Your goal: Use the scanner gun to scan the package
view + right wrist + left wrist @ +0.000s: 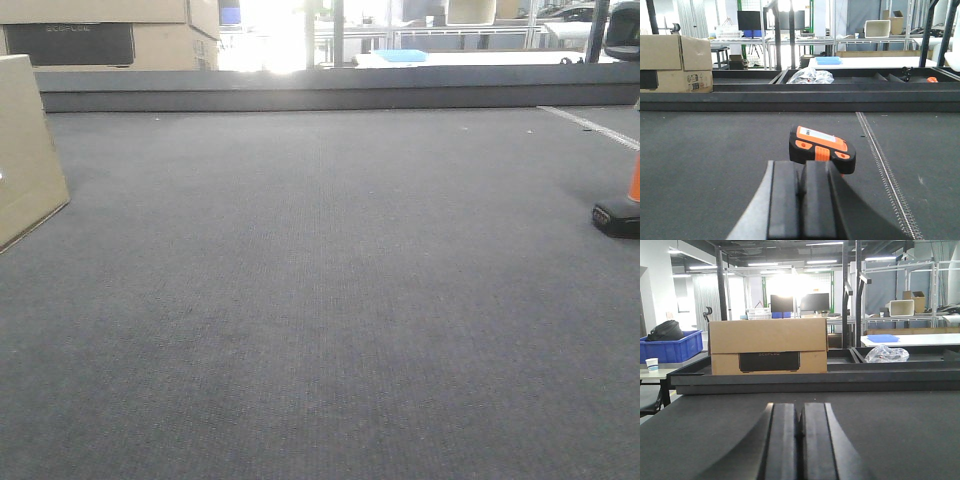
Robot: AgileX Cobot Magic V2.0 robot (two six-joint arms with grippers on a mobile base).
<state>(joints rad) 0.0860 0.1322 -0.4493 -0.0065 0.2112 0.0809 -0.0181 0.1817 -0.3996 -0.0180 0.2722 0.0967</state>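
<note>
On the grey felt desk (320, 300), the smooth tan package (25, 150) sits far left, the scanner gun (821, 148) far right. Wrist views alone show left pincer (800, 432) and right pincer (801, 192) pressed together, empty.

Blown-out backlight glare from the far windows (270, 35), dim grainy carpet (320, 300), soft focus throughout

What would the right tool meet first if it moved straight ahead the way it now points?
Most likely the scanner gun, standing on the mat directly beyond the shut right tool; the gap between them is hard to judge.
</note>
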